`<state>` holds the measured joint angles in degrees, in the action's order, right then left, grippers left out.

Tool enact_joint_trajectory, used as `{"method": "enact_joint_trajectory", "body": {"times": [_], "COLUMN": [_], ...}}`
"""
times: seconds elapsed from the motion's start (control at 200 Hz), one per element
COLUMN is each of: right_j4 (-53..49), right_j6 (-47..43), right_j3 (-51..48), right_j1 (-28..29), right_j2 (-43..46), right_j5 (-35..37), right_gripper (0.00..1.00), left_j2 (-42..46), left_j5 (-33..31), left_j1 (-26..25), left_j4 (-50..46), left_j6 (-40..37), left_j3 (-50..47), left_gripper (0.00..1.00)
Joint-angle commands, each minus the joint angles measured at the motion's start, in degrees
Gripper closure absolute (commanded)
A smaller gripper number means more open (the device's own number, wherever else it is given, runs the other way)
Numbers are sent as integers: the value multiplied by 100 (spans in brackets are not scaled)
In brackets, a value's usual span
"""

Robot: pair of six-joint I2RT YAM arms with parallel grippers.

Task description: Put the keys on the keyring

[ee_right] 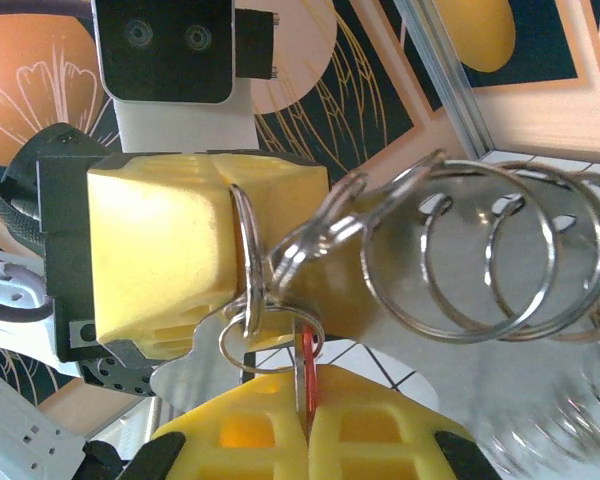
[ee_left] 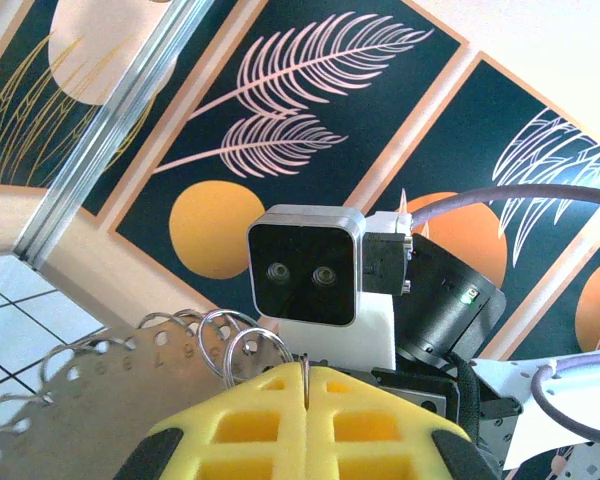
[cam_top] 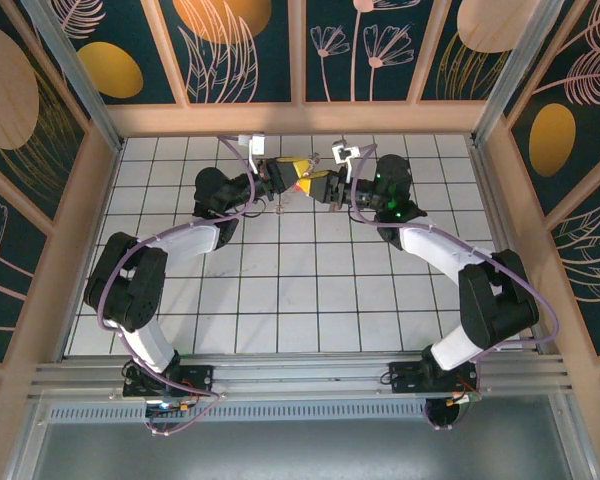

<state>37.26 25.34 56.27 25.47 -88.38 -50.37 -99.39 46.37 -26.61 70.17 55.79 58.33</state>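
Top view: the left gripper (cam_top: 292, 170) and right gripper (cam_top: 320, 184) meet tip to tip above the far edge of the tiled table (cam_top: 280, 300).
Left wrist view: the left gripper is closed tight on the silver keyring (ee_left: 230, 340).
Right wrist view: the right gripper is clamped on the red-headed key (ee_right: 304, 355), against the keyring's coils.

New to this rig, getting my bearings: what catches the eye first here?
At the tiled table's far middle, the yellow-fingered left gripper and right gripper meet tip to tip. Up close, the right pinches a red key while the left holds the silvery, coiled keyring.
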Motion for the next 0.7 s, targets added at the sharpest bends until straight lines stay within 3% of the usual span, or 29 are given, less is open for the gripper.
{"method": "enact_joint_trajectory", "body": {"times": [0.0, 0.691], "right_j4": [-297, -305], "right_j6": [-210, -143], "right_j3": [14, 436], "right_j1": [-82, 94], "right_j2": [240, -16], "right_j5": [224, 194], "right_gripper": [100, 100], "left_j2": [43, 22], "left_j5": [136, 117], "left_j1": [-108, -148], "left_j4": [314, 348], "left_j6": [-102, -99], "left_j3": [28, 23], "left_gripper": [100, 100]}}
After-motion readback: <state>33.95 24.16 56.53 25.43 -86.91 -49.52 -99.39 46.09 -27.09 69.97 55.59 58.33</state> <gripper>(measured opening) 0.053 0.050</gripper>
